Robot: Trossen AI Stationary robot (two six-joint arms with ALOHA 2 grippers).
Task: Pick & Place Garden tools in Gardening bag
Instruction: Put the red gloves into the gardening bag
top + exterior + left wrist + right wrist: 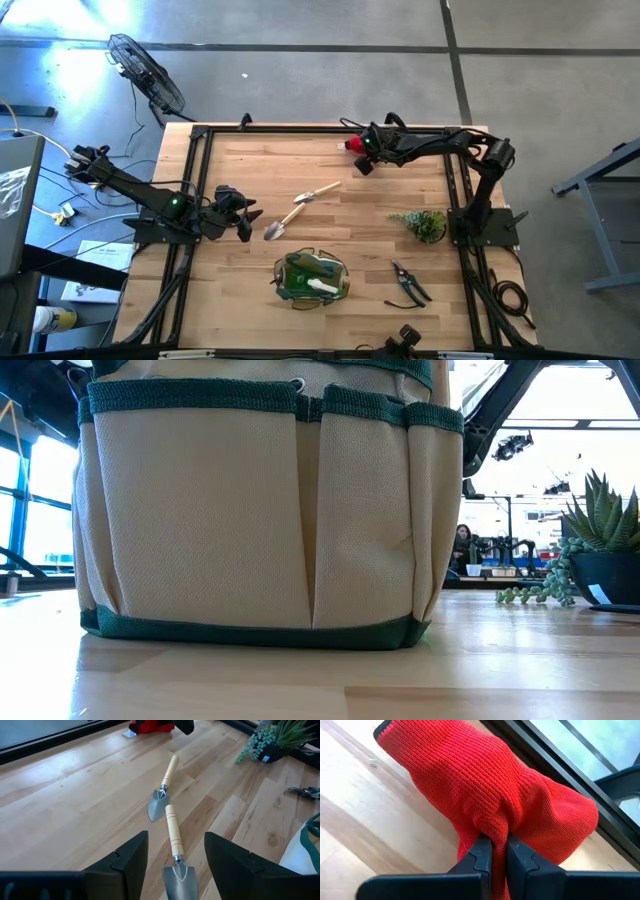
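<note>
Two wooden-handled trowels lie flat at mid-table: one (167,777) farther off, one (176,845) close by. My left gripper (245,217) hovers open short of the near trowel's metal head (180,881), well above the table, touching nothing. My right gripper (360,150) is at the far edge, shut on the red knitted glove (490,785). The gardening bag (310,277) stands upright near the front edge, with something pale inside. Black pruning shears (408,283) lie flat to its right. My right gripper pinches a bunched fold of the red glove (496,831) between its two fingers (481,856), several layers gathered. The fingers slant down toward the table's far edge. The glove's cuff end (385,727) spreads beyond them over the wood; whether it is lifted clear I cannot tell.
A potted plant with a trailing sprig (422,224) stands at the right, near the right arm's base. A black frame rail (555,775) runs along the far edge just behind the glove. In the low view the bag (260,510) fills most of the picture.
</note>
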